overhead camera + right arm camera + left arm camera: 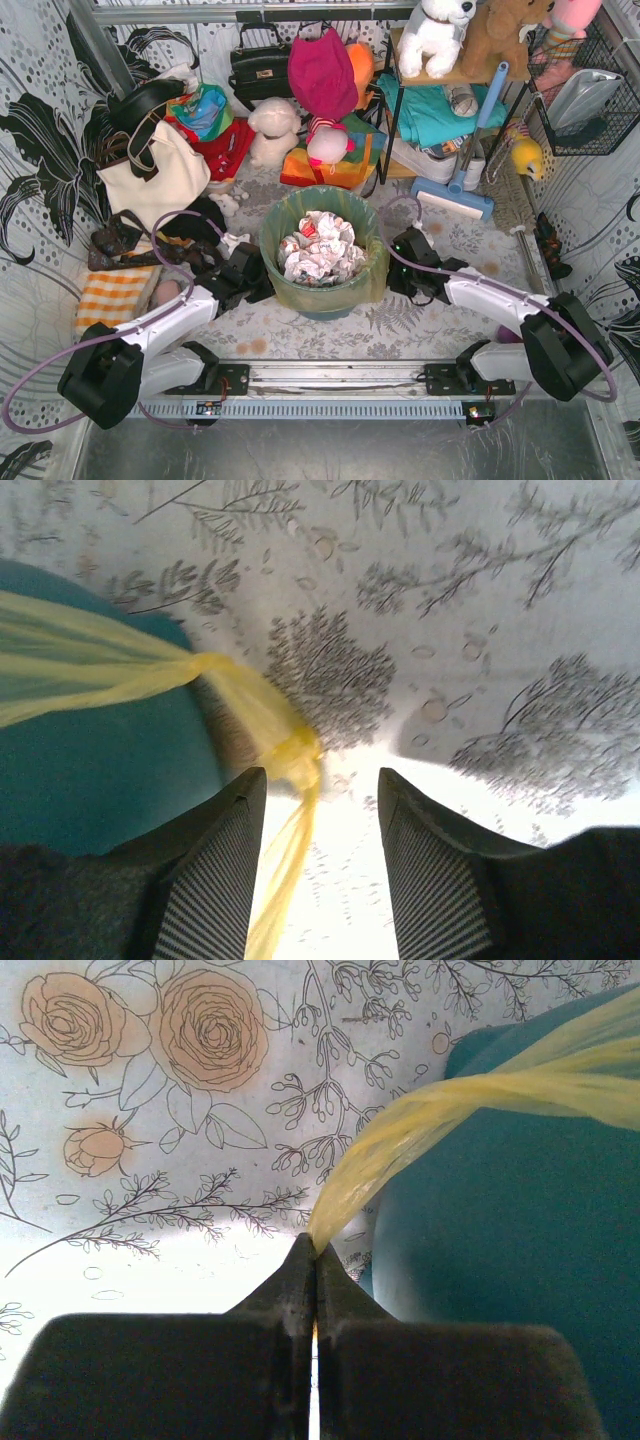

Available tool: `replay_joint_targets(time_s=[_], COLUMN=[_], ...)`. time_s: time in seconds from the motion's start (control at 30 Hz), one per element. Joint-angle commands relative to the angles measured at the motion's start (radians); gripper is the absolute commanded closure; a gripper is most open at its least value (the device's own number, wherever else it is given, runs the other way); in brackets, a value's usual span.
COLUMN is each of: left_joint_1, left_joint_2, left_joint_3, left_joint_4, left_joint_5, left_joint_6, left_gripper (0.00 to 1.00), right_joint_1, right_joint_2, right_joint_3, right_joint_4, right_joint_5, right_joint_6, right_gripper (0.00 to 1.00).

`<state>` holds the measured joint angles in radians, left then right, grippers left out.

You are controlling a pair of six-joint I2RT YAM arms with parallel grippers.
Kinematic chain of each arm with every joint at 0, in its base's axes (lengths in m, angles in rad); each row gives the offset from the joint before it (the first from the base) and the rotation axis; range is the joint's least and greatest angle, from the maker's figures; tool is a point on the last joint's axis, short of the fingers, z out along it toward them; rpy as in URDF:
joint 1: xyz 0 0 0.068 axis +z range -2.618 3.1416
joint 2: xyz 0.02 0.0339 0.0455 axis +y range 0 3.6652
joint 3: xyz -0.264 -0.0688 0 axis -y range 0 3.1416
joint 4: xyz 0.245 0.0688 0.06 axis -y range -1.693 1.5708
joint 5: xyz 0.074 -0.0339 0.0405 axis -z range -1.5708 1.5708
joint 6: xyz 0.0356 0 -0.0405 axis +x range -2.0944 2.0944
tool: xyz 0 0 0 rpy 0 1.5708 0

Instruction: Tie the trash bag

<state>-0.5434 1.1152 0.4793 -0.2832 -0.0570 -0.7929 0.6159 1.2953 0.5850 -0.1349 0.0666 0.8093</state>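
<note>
The trash bag [345,288] is seen lining the teal bucket [325,312] at the middle of the flower-printed table [300,340]. Its yellow-green film is turned out over the rim and down the outer wall, and crumpled white-and-red paper [318,250] is heaped inside it. The left gripper [258,275] is set low against the left side of the bucket and the right gripper [398,262] against its right side, so that the bucket is flanked by both. In the left wrist view the fingers of the left gripper [315,1250] are pressed tight together, and a twisted rope of bag film [400,1130] is pinched at their tips; the rope is drawn taut up and to the right across the bucket wall [500,1280]. In the right wrist view the jaws of the right gripper [322,775] are held partly apart, with bare table visible between them. A gathered strand of the bag [240,695] is led from the bucket [90,770] to a bunched lump near the left fingertip, and a thin tail is let down along that finger's inner face. The strand is not clamped, since the other finger is kept well clear of it. Whether the lump is a finished knot cannot be told.
</note>
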Motion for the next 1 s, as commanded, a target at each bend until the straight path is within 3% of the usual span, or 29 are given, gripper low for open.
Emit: replay_joint_targets(time_s=[0.0, 0.23, 0.5, 0.7, 0.97], left_joint_1=[-0.004, -0.004, -0.004, -0.004, -0.004], left_joint_2=[-0.020, -0.040, -0.044, -0.046, -0.068], left_joint_3=[-0.001, -0.021, -0.034, -0.042, -0.052], left_joint_4=[0.023, 0.021, 0.031, 0.041, 0.037], left_joint_5=[-0.026, -0.020, -0.020, -0.022, -0.024], left_joint_6=[-0.007, -0.016, -0.022, -0.028, -0.032], left_gripper=[1.00, 1.00, 1.00, 1.00, 1.00], right_joint_1=[0.003, 0.002, 0.002, -0.001, -0.027], right_joint_2=[-0.077, -0.213, -0.139, -0.067, -0.056], right_joint_3=[-0.026, -0.112, -0.148, -0.221, -0.251], right_joint_4=[-0.077, -0.063, 0.057, 0.222, 0.267], right_joint_5=[-0.112, -0.162, -0.283, -0.326, -0.312], right_joint_6=[0.193, 0.390, 0.435, 0.487, 0.477], right_gripper=[0.49, 0.44, 0.45, 0.54, 0.80])
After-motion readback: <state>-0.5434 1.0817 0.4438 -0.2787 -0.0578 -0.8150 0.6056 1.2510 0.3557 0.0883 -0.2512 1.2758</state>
